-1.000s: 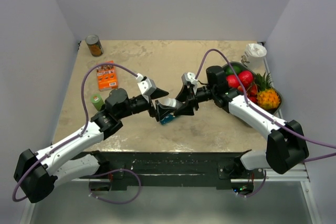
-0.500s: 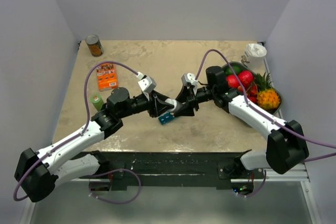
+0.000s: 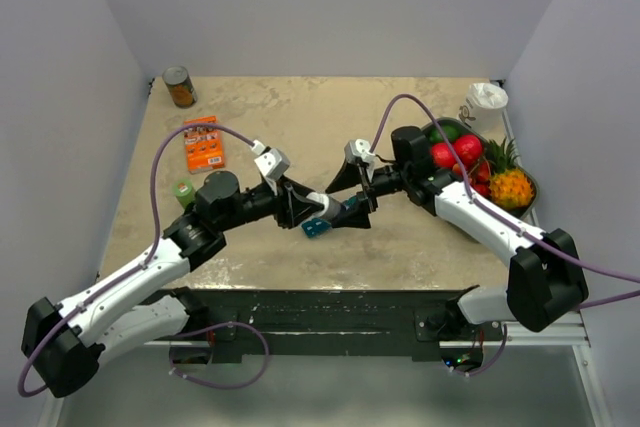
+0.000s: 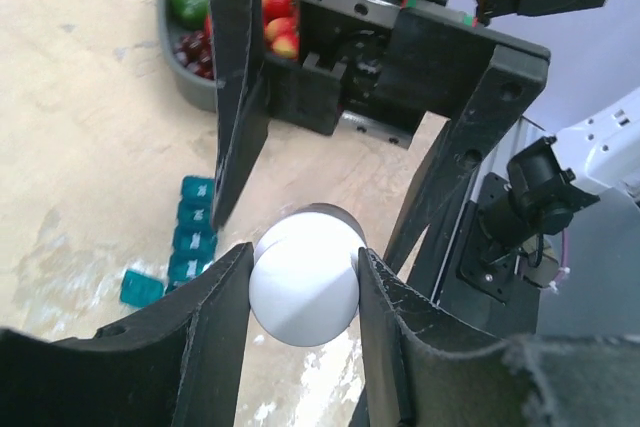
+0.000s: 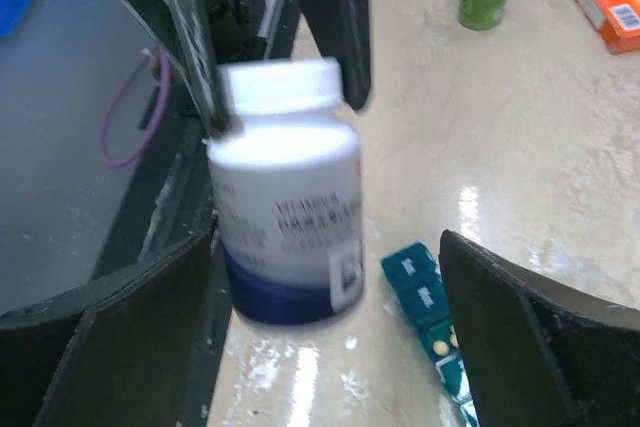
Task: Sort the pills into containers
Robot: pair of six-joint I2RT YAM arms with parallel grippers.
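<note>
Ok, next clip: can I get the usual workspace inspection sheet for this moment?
Surface: beige mottled table.
Job's things: teal pill organiser flat on the table, one compartment open showing pills; pill bottle capped.
Clutter: can, orange box, green bottle, fruit tray, white container.
Grippers: left gripper shut on the bottle's cap; right gripper open, astride the bottle.
Cables: purple cable looping off each arm.
Surroundings: plain walls on three sides.

We read "VITAMIN" on the white-capped bottle [image 5: 285, 217]; the print below it is blurred. Lid letters on the pill organiser [image 5: 425, 292] escape us.
</note>
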